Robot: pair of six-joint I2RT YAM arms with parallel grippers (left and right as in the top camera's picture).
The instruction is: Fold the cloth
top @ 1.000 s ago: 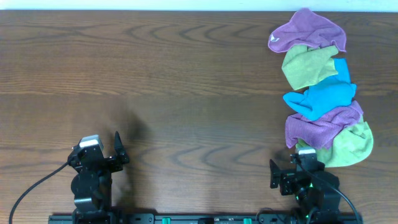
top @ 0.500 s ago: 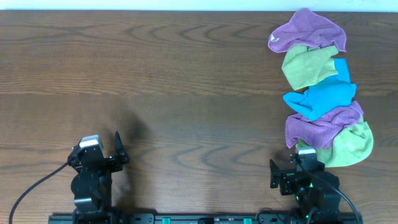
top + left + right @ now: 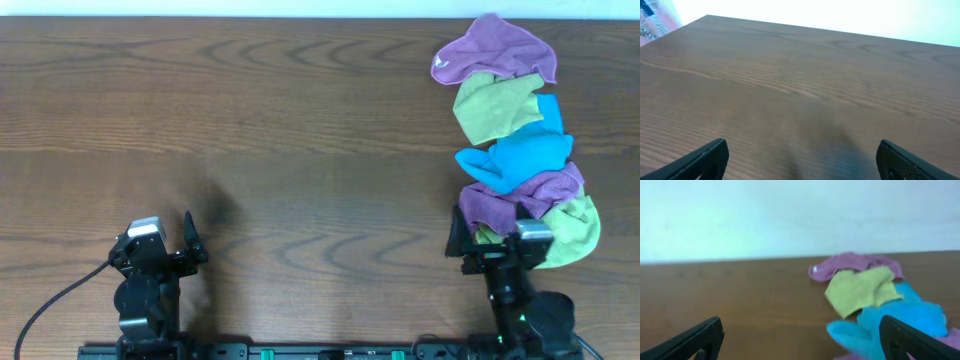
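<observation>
— Where is the cloth?
— The cloth [image 3: 577,225], bright lime green, lies at the near end of a heap along the right side of the bench [image 3: 300,130]. It is crumpled rather than flat, and a purple cloth [image 3: 510,203] overlaps its far edge.
— What else is in that heap?
— Beyond the purple cloth comes a blue cloth [image 3: 520,155], then a duller olive-green cloth [image 3: 493,105], then a second purple cloth [image 3: 495,48] by the far edge of the bench. Each one overlaps its neighbour.
— And the right fingers?
— The right fingers [image 3: 697,339] are spread wide with nothing between them. From overhead they sit at the near left corner of the cloth, and the arm behind them covers a bit of it. Whether anything touches the fabric, I cannot tell. The right wrist camera looks along the bench at the olive-green, blue and far purple cloths.
— The left side?
— The left fingers [image 3: 702,159] are spread wide too, gripping nothing. They are at the near left of the bench over the wood grain, well apart from the heap.
</observation>
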